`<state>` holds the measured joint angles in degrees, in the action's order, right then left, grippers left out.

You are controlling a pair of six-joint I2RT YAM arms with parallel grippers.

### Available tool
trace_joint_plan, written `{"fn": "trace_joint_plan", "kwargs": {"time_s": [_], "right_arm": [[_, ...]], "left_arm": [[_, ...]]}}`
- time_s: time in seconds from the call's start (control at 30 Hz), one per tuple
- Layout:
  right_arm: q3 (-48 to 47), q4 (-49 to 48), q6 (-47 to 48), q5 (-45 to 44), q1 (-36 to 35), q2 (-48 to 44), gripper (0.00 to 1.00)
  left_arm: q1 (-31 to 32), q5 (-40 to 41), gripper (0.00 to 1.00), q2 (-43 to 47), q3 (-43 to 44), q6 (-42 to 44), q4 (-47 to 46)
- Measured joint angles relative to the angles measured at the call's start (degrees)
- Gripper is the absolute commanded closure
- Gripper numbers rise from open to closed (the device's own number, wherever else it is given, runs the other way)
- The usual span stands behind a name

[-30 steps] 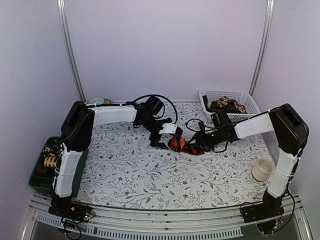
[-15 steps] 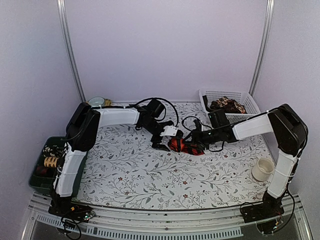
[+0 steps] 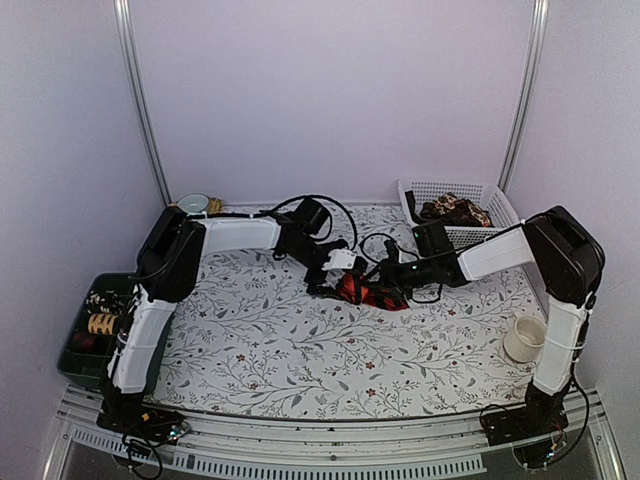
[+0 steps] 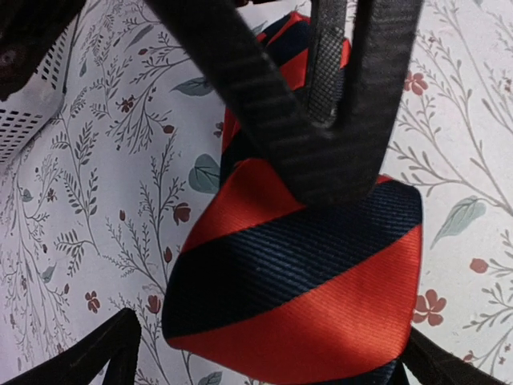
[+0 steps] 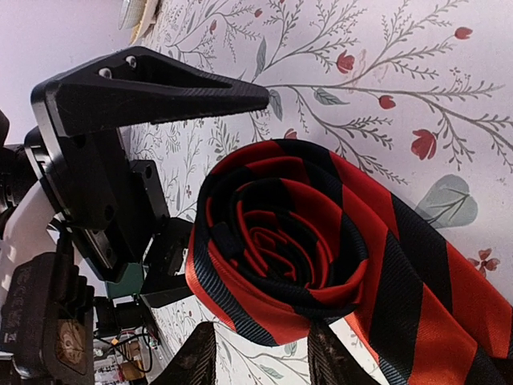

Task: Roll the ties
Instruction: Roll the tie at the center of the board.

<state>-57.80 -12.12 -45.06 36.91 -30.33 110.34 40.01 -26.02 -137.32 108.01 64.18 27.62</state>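
- A green bin (image 3: 75, 352) sits on the table (image 3: 250, 340) at its 8 o'clock edge.
- The left gripper (image 3: 322, 287) reaches the table's middle, its fingers (image 4: 96, 357) spread wide to either side of the red tie (image 3: 365, 291).
- That tie, striped black, lies at the centre, wound into a coil (image 5: 272, 241) with a flat tail.
- The right gripper (image 3: 395, 280) meets it from 3 o'clock, fingers (image 5: 333, 357) part open, closing at the coil's edge.
- A white basket (image 3: 495, 205) at 1 o'clock holds a brown-patterned tie (image 3: 455, 210).
- A cup (image 3: 525, 338) stands at 4 o'clock.
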Motion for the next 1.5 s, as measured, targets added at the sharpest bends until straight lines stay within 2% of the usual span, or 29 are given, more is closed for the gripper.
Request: {"fn": "trace_joint_plan", "kwargs": {"time_s": [0.17, 0.47, 0.63, 0.87, 0.97, 1.17, 1.5], "right_arm": [[-0.11, -1.09, -0.28, 0.15, 0.0, 1.07, 0.62], [-2.45, -2.16, -0.22, 0.26, 0.0, 3.87, 0.63], [-2.8, -2.49, 0.02, 0.17, 0.0, 5.01, 0.63], [-2.8, -3.19, 0.2, -0.13, 0.0, 5.62, 0.63], [-2.8, -3.39, 0.5, -0.28, 0.0, 5.66, 0.62], [-2.91, -2.71, 1.86, -0.57, 0.17, 5.64, 0.5], [-3.69, 2.29, 7.76, 1.49, 4.2, 5.57, 0.49]], "left_arm": [[-0.33, -1.09, 0.05, -0.87, 1.77, -0.13, 0.63], [-0.37, -2.97, 0.3, -2.19, 2.32, 0.39, 3.41], [-0.37, -3.08, 0.33, -2.34, 2.86, 0.17, 4.07], [-0.37, -3.3, 0.49, -2.47, 3.85, -1.29, 5.81], [-0.39, -3.19, 0.5, -2.67, 5.14, -2.64, 7.72], [-0.35, -2.84, 0.5, -2.64, 5.99, -8.11, 10.49], [1.73, 4.04, 0.51, -0.9, 3.19, -17.92, 13.88]]}}
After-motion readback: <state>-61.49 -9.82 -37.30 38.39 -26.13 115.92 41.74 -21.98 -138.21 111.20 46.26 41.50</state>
